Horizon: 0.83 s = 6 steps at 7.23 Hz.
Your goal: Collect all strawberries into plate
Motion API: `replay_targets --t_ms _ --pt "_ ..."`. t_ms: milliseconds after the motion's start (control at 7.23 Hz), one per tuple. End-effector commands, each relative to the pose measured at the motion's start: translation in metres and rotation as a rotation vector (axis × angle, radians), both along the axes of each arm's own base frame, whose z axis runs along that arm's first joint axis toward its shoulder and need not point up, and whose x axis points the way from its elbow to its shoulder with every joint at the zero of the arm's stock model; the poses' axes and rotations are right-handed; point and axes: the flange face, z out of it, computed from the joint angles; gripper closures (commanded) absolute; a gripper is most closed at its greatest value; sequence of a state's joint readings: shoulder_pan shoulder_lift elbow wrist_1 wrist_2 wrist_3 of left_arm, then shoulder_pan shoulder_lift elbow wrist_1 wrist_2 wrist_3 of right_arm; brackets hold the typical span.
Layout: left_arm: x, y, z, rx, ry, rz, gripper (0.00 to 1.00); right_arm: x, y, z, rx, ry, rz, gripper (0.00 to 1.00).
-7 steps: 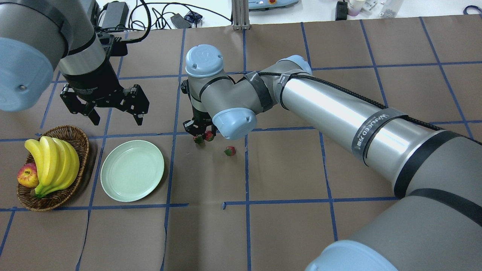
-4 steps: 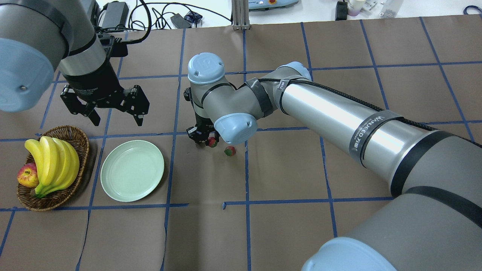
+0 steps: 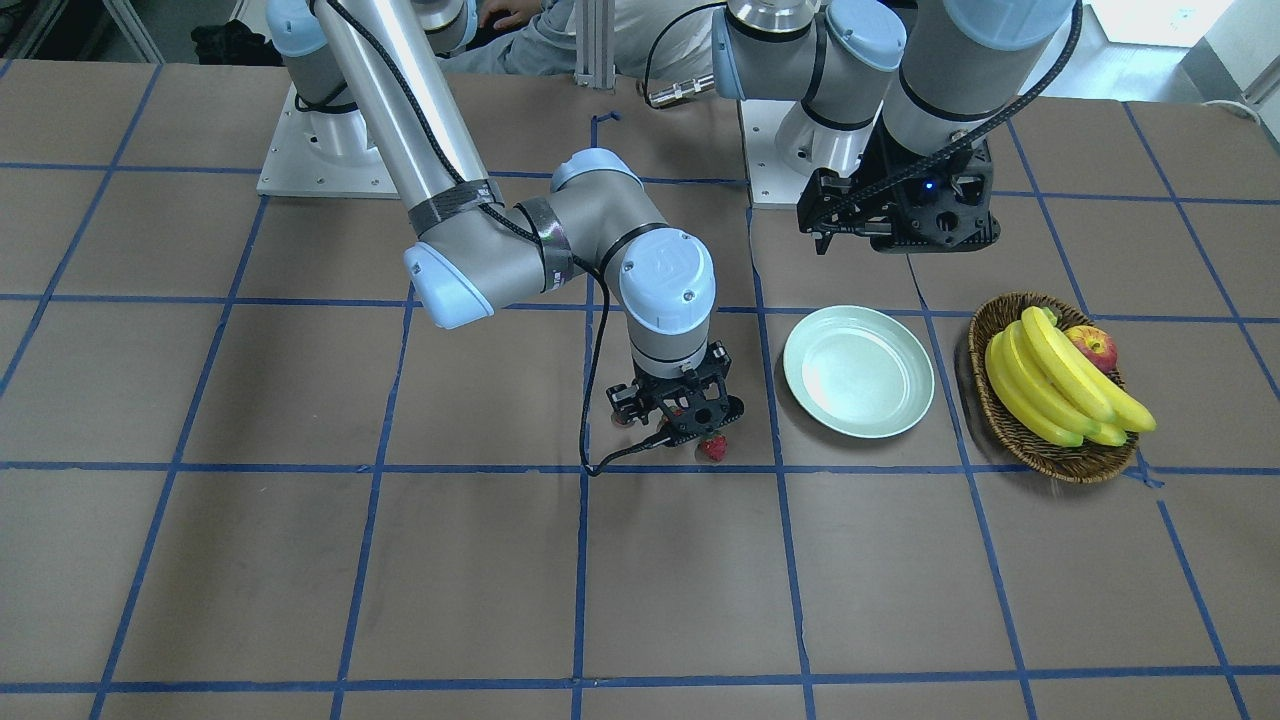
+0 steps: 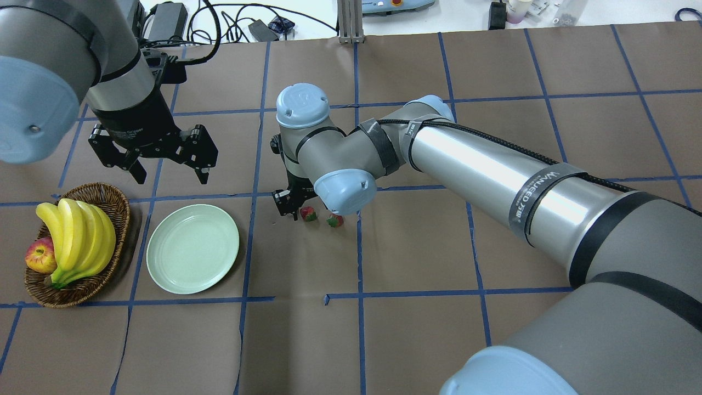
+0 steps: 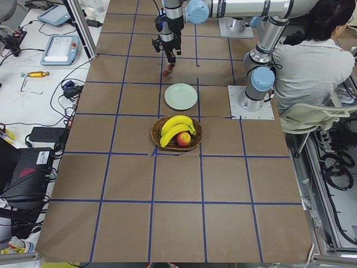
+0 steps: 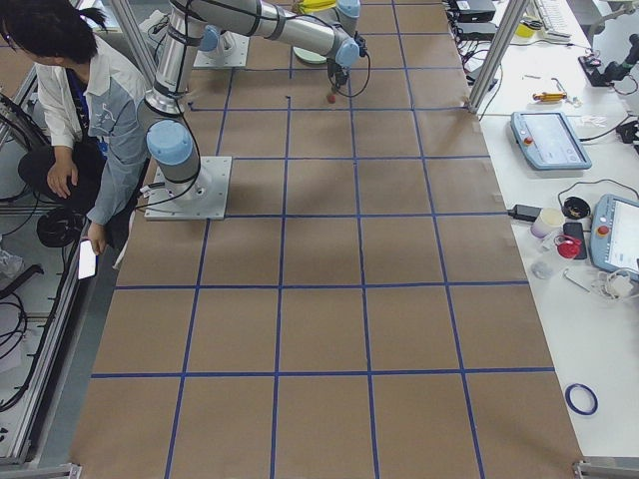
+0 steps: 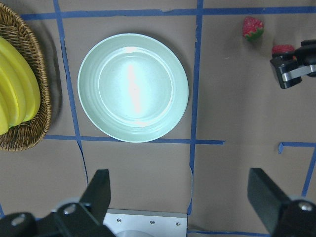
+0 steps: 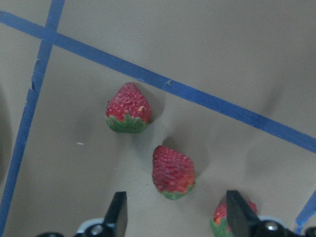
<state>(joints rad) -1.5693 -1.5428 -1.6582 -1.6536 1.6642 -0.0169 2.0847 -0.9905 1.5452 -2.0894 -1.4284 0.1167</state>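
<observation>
The right pincer (image 8: 177, 217), jaws wide, hangs over the middle strawberry (image 8: 172, 170) — yet another berry (image 8: 219, 219) sits just beside one finger (image 8: 240, 217), so closing may nudge it away or pinch both.

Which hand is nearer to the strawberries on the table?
The right hand: it hangs low, directly over the strawberries. The left hand hovers high near the plate, well aside from them.
</observation>
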Motion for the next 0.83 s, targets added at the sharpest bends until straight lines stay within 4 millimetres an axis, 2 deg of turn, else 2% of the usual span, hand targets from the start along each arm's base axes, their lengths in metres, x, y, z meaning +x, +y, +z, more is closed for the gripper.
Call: replay_targets --t_ms 0,138,277,415,553,692 --pt "0.000 0.000 0.000 -0.001 0.000 0.000 0.00 -0.005 0.001 0.025 -0.025 0.004 0.004 0.00" --pt "0.000 0.001 0.000 0.002 0.000 0.000 0.00 -0.016 0.002 0.043 -0.052 0.071 0.065 0.00" --pt "-0.001 0.001 -0.001 0.005 0.000 0.000 0.00 -0.030 -0.005 0.063 -0.085 0.092 0.055 0.00" --pt "0.000 0.000 0.006 -0.012 -0.003 -0.002 0.00 -0.066 -0.016 0.091 -0.060 0.100 -0.003 0.00" --pt "0.000 0.002 0.000 0.003 -0.005 -0.002 0.00 -0.115 -0.023 0.129 -0.037 0.109 -0.077 0.00" --pt "0.000 0.001 0.003 -0.004 -0.010 -0.005 0.00 -0.156 -0.035 0.151 -0.042 0.112 -0.146 0.00"
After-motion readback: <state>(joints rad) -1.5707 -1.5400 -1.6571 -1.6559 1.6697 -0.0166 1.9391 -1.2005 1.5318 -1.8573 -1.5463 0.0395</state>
